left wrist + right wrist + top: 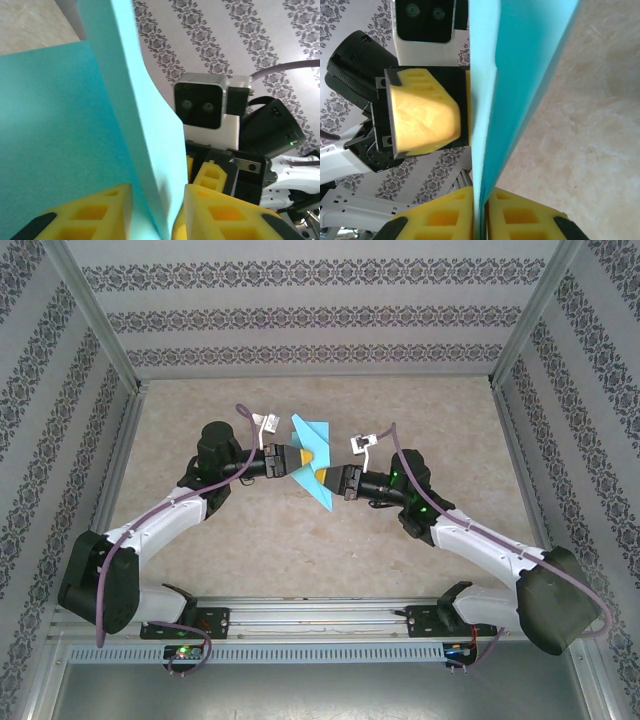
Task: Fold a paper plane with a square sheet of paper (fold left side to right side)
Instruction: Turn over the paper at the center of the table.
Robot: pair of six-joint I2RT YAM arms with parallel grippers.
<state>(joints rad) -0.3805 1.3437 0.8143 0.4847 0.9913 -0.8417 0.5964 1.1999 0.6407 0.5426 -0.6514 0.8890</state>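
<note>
The turquoise sheet of paper (pixel 312 432), folded into a pointed, dart-like paper plane shape, is held above the table's middle with its point toward the near side. My right gripper (pixel 322 476) is shut on it from the right; its yellow fingertips (pixel 457 210) pinch the paper's layered edge (pixel 520 60). My left gripper (pixel 303 458) meets it from the left. In the left wrist view its jaws stand apart, and the paper (pixel 60 125) passes loosely through the gap at the left gripper (pixel 157 200).
The marbled beige tabletop (pixel 200 560) lies under both arms. Patterned walls (pixel 320 315) and metal posts enclose the back and sides. The two grippers sit nearly tip to tip; the right gripper's finger (pixel 212 175) shows just beyond the paper.
</note>
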